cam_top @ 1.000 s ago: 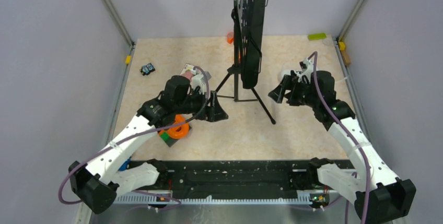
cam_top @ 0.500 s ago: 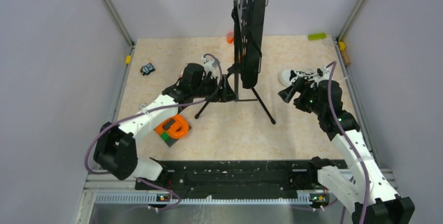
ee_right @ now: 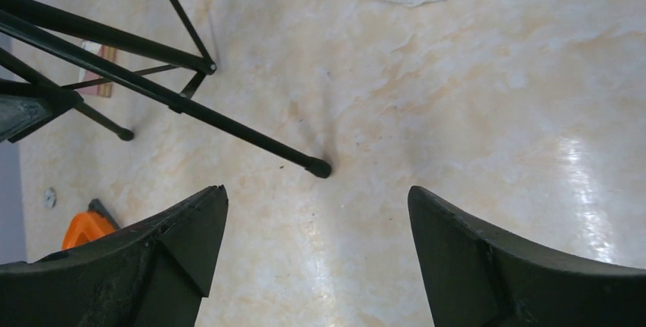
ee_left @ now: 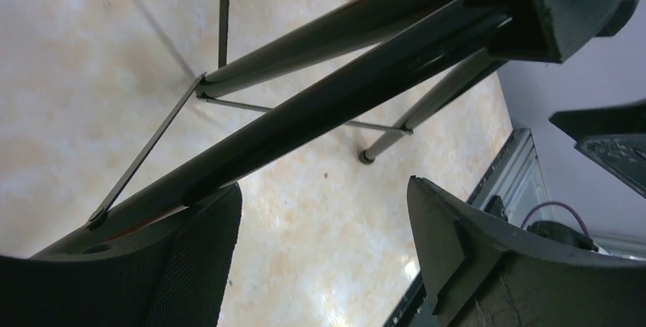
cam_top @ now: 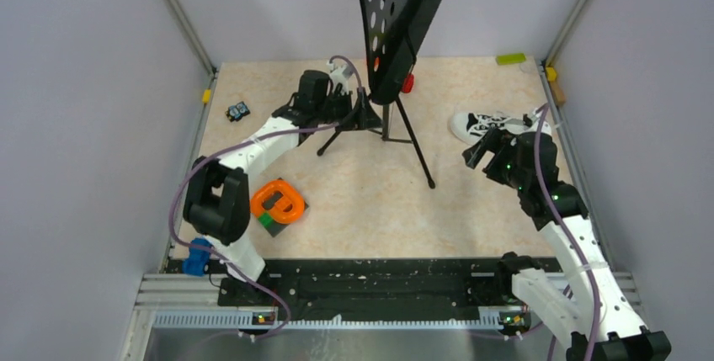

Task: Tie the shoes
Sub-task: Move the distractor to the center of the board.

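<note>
Stand's moved: music stand (cam_top: 396, 16) now sits further up-centre w/ its desk tipped, and L arm has gone from mid-left up to its tripod. R arm shifted slightly right, uncovering most of the shoe (cam_top: 488, 124).

Left gripper (cam_top: 358, 117) is spread wide in L wrist view (ee_left: 324, 205), a stand tube lying against one finger, not pinched. Right gripper (cam_top: 473, 152) is also spread (ee_right: 316, 190), empty, near the shoe but apart from it. Shoe lies upper right of top view by the right wall, white laces trailing; can't tell if knotted.

Risks as I see them: stand is top-heavy and only nudged, so more push prob tips it onto the shoe or R arm. A tripod foot could also sweep the laces. No lace work started yet.

Table (cam_top: 354, 201) is beige marbled, glossy w/ glare, so I'd expect the shoe to slide when tugged. Pale lilac walls, metal corner posts. Orange ring (cam_top: 278, 203) lower left, well apart.
</note>
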### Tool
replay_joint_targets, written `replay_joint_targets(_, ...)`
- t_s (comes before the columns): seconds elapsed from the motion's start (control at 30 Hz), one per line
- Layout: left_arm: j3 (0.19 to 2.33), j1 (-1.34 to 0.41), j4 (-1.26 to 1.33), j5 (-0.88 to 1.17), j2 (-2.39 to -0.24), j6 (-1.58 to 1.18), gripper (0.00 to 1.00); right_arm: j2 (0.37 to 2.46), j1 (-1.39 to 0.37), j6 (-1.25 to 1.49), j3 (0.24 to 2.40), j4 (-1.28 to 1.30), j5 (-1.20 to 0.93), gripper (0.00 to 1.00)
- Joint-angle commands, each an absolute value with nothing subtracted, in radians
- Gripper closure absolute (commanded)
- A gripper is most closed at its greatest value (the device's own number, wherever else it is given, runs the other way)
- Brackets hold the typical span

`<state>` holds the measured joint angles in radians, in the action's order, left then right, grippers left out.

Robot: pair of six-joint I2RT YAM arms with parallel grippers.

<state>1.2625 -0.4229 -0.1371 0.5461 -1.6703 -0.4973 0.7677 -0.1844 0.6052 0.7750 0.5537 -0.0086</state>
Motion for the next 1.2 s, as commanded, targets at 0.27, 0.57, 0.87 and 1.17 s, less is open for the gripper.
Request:
replay_joint_targets(0.27, 1.655, -0.301, -0.112, 0.573, -1.978, -0.473, 0.18, 0.916, 0.036, 0.513, 0.909, 0.579, 0.202, 0.05)
replay_joint_targets(0.57, 1.646, -0.286, -0.270, 0.626, -1.828, -0.422, 0.18, 1.238, 0.236, 0.588, 0.975, 0.415, 0.066, 0.06)
replay_joint_targets(0.87, 1.275, -0.288, -0.408, 0.562, -1.438, -0.386, 0.17, 1.446, 0.245, 0.615, 1.086, 0.294, -0.075, 0.14)
replay_joint_targets(1.17, 1.075, -0.287, -0.503, 0.477, -1.181, -0.431, 0.16, 1.455, -0.009, 0.415, 1.043, 0.057, -0.658, 0.15)
